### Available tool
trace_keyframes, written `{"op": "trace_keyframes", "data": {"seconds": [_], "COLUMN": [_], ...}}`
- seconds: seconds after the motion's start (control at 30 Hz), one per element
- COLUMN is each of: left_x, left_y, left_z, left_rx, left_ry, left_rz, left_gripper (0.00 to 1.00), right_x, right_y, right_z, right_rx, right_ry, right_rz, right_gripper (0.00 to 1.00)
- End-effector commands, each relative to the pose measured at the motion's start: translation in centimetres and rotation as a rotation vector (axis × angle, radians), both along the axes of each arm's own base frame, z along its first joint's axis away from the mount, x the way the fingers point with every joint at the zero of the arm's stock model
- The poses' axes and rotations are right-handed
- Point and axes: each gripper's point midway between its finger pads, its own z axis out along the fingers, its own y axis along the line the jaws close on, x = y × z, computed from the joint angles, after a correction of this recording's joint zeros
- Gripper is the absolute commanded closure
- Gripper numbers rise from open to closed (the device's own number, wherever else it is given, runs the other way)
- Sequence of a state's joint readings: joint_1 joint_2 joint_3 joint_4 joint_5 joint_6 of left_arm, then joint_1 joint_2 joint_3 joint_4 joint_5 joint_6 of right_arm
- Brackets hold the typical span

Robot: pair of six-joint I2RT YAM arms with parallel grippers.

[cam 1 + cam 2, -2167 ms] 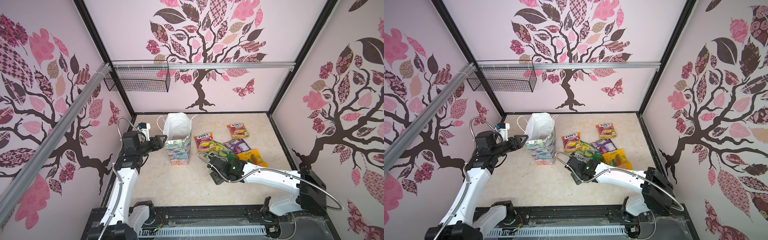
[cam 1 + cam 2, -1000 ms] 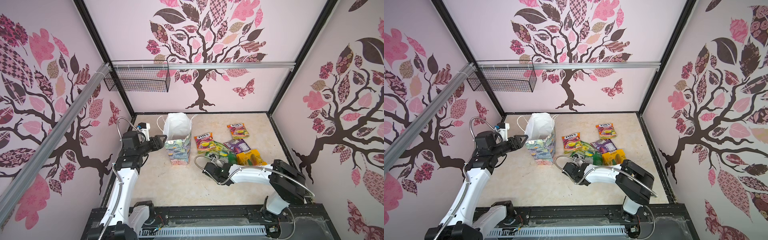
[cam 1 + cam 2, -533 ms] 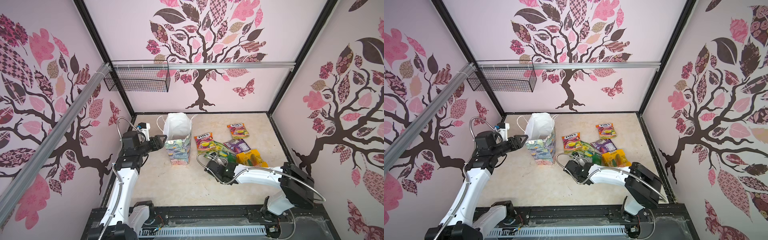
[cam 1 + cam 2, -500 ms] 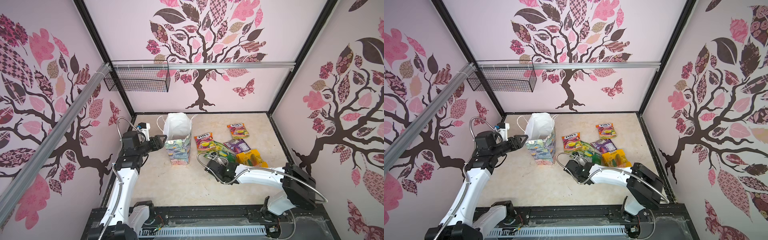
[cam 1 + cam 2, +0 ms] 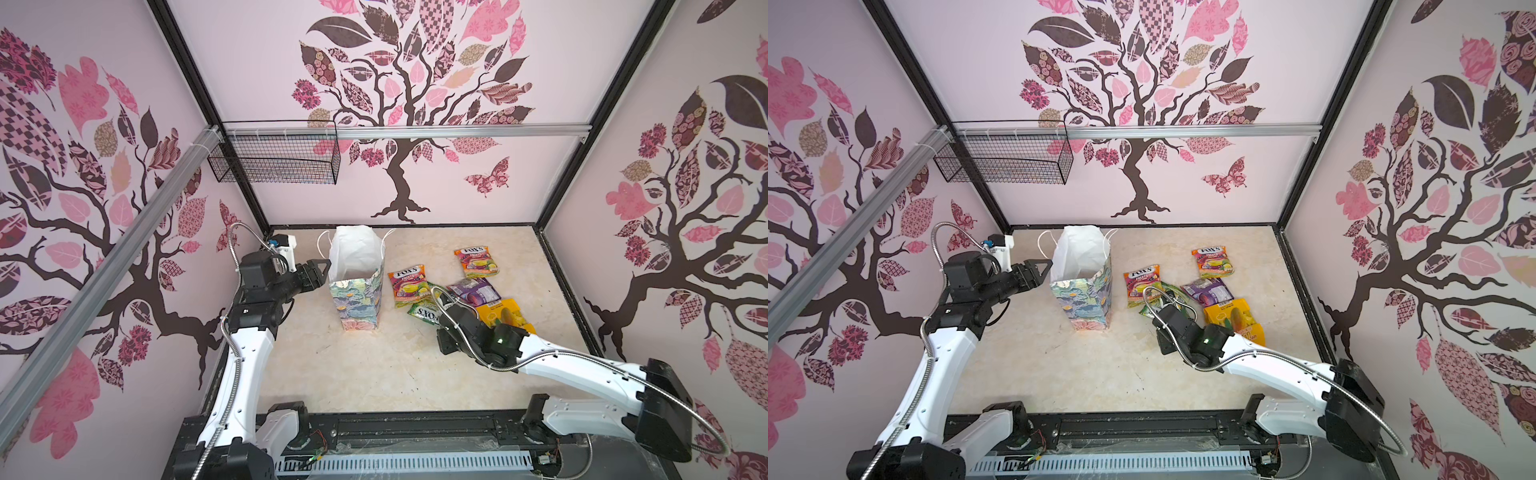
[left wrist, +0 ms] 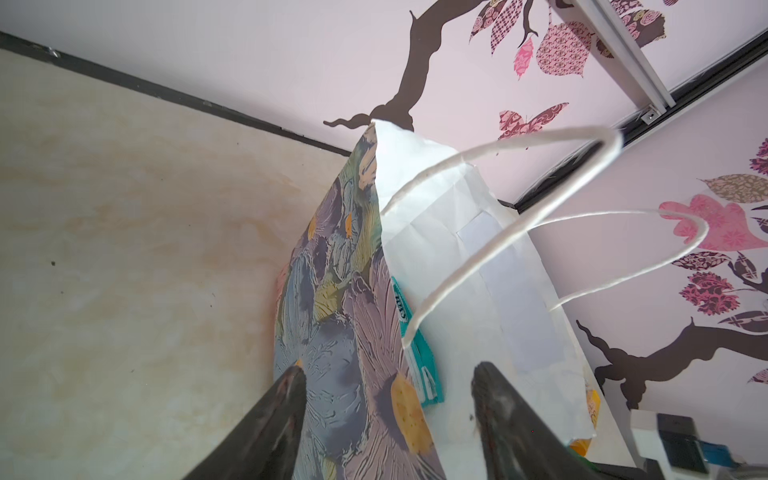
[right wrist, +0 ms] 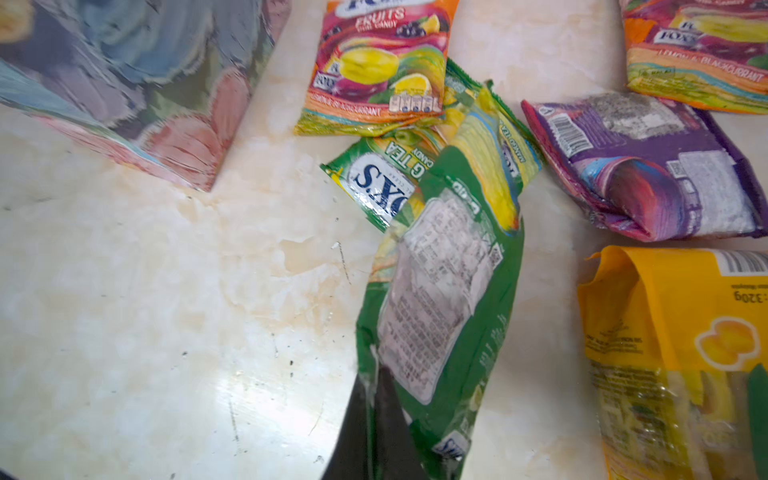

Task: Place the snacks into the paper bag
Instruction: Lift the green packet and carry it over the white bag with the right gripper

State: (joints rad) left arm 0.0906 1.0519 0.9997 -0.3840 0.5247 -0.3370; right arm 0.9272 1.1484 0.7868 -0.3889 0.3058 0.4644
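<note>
On the pale marbled tabletop (image 5: 353,374), the right gripper (image 7: 376,399) is pinching the green packet (image 7: 449,291) by its near end, lengthwise toward the other snacks (image 5: 409,286), while the paper bag (image 5: 357,299) is standing to the left, the left gripper (image 6: 389,368) gaping wide just short of its wall.

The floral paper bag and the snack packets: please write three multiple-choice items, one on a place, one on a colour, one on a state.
1. In a top view, where does the tall floral paper bag stand from the loose snack packets? A) left B) right C) on top
2. Which colour has the glossy plastic packet in the right gripper? A) purple B) green C) orange
3. The left gripper is: A) shut on a cord handle B) shut, away from the bag C) open, just short of the bag's wall

Answers: A, the packets lie to its right; B, it is shut on green film; C, the wall is just beyond its parted jaws.
</note>
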Motion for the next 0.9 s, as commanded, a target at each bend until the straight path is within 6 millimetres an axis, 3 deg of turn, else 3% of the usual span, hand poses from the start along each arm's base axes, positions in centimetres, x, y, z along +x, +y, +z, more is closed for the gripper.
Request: {"op": "trace_keyframes", "data": {"seconds": [0.0,0.13,0.27,0.7,0.87], "left_x": [1.0,1.7,1.6,0.5,0.5], "left_y": [0.6,1.1,1.7,-0.1,-0.3], "left_z": [3.1,3.5,2.0,2.8,2.7], "left_rx": [0.055,0.058,0.044,-0.054,-0.057], "left_ry": [-0.079,-0.089,-0.069,-0.132,-0.133], "left_rz": [0.020,0.032,0.042,-0.057,-0.065], "left_gripper": [0.31,0.30,0.32,0.31,0.31], "right_x": [0.4,0.4,0.4,-0.8,-1.0], "right_y": [1.0,1.5,2.3,6.1,7.7], "right_z": [3.1,4.2,5.9,14.6,19.8], "right_rx": [0.096,0.086,0.133,0.299,0.377], "right_ry": [-0.039,-0.040,-0.055,-0.171,-0.236], "right_rz": [0.034,0.063,0.092,0.321,0.396], "right_gripper": [1.00,1.00,1.00,1.00,1.00]}}
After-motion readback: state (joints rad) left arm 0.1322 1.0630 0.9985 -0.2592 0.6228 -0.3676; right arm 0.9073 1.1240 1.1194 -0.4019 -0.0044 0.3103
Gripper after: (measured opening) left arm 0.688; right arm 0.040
